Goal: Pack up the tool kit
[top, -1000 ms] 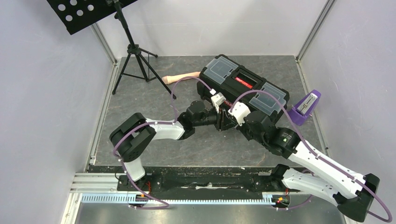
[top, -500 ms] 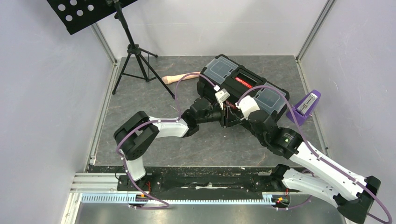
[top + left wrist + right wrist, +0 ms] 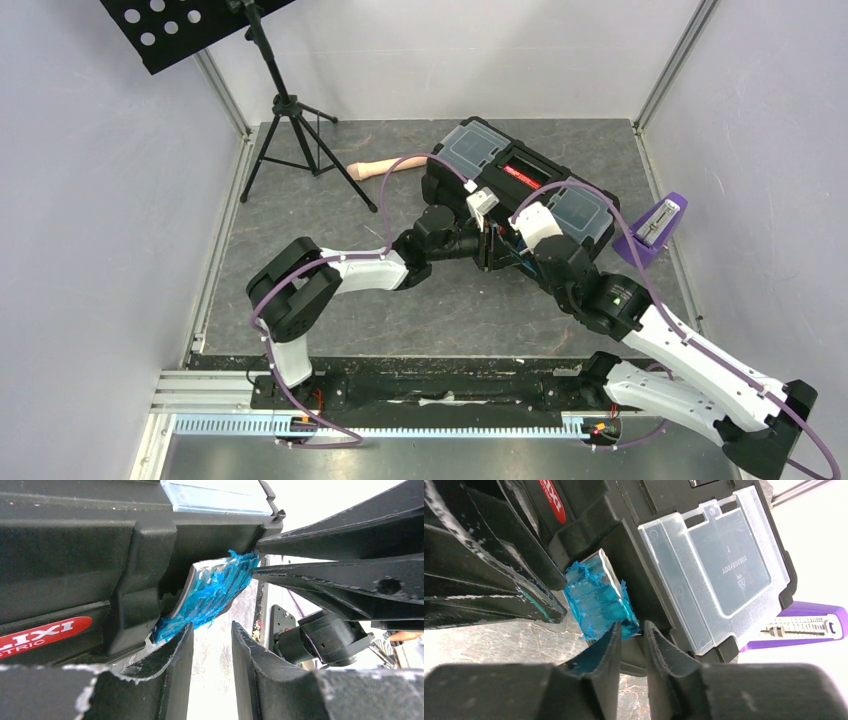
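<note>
Your right gripper (image 3: 631,625) stands slightly parted, its tips straddling a corner of the translucent blue plastic latch (image 3: 596,602). Your left gripper (image 3: 212,627), also apart and empty, sits just short of that latch from 9 o'clock. The latch is on the near face of the large black plastic toolbox (image 3: 495,160), which lies slantwise at 1 o'clock on the grey table (image 3: 300,230).

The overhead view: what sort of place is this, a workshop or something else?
Probably a lab robot test cell: plain walls and metal rails enclose one table, with a left arm and right arm bolted at its near edge.
</note>
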`<action>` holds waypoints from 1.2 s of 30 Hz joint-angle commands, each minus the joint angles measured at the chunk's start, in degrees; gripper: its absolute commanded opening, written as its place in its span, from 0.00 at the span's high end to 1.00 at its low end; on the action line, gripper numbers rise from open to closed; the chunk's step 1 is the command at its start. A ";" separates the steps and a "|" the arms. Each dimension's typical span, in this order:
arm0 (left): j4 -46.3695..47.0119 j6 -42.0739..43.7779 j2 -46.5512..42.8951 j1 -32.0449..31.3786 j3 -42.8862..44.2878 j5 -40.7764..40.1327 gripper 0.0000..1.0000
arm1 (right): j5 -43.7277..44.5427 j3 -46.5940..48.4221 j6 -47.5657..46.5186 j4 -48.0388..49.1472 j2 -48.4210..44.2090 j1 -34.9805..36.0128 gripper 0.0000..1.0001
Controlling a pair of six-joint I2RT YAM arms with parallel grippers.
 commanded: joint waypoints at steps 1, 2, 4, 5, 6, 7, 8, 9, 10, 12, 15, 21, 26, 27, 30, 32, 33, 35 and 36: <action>-2.06 -1.44 -0.19 -0.50 2.68 -1.06 0.60 | -1.61 3.64 -1.89 1.44 0.76 -0.16 0.80; -2.55 -1.70 -0.35 -0.46 2.79 -1.20 0.60 | -1.92 3.74 -2.29 1.51 1.49 -0.14 0.84; -3.46 -2.07 -0.62 -0.50 2.93 -1.28 0.61 | -2.40 3.41 -2.71 1.90 2.72 -0.37 0.90; -3.82 -2.26 -0.78 -0.52 2.89 -1.46 0.60 | -3.03 3.04 -2.77 2.21 3.31 -0.62 0.93; -4.23 -2.44 -0.95 -0.52 2.89 -1.64 0.60 | -3.61 2.62 -2.85 2.56 3.66 -0.83 0.94; -4.89 -2.59 -1.07 -0.55 2.89 -1.62 0.60 | -4.50 1.93 -2.79 3.20 3.87 -1.20 0.95; -5.44 -2.60 -1.23 -0.57 2.92 -1.70 0.61 | -5.08 1.25 -2.70 3.80 4.11 -1.61 0.95; -6.01 -2.71 -1.41 -0.59 2.99 -1.76 0.60 | -5.92 0.44 -2.49 4.13 4.22 -2.17 0.95; -6.36 -2.78 -1.60 -0.57 2.97 -1.85 0.60 | -6.31 -0.28 -2.26 4.54 4.49 -2.70 0.95; -7.22 -2.95 -1.98 -0.57 2.93 -1.75 0.60 | -6.17 -2.21 -1.51 5.09 4.61 -4.01 0.96; -8.16 -3.17 -2.76 -0.57 2.72 -1.68 0.60 | -8.46 -4.11 -0.70 5.40 5.15 -6.39 0.96; -9.34 -3.64 -2.67 -0.56 2.99 -2.81 0.60 | -11.71 -6.27 0.30 5.01 4.72 -8.02 0.95; -10.54 -5.15 -1.78 -0.59 3.56 -3.17 0.61 | -13.51 -7.39 0.30 4.82 4.84 -9.20 0.95; -10.54 -5.36 -1.83 -0.59 3.42 -3.31 0.60 | -14.10 -7.27 0.39 4.96 4.35 -9.26 0.95; -10.69 -5.46 -3.23 -0.58 2.68 -4.32 0.60 | -17.11 -4.61 0.48 4.75 2.56 -9.21 0.92; -11.33 -4.63 -4.36 -0.59 2.53 -5.16 0.60 | -18.73 -1.49 0.17 4.02 1.51 -9.21 0.87; -12.02 -4.01 -5.02 -0.59 2.68 -5.35 0.60 | -19.58 0.38 -0.02 3.31 1.42 -9.21 0.84; -14.54 -2.58 -6.24 -0.59 3.50 -6.01 0.59 | -21.72 3.41 -0.78 1.69 1.49 -9.26 0.76; -16.75 -1.47 -7.09 -0.55 4.03 -6.56 0.58 | -22.61 4.41 -1.15 0.98 1.38 -9.21 0.73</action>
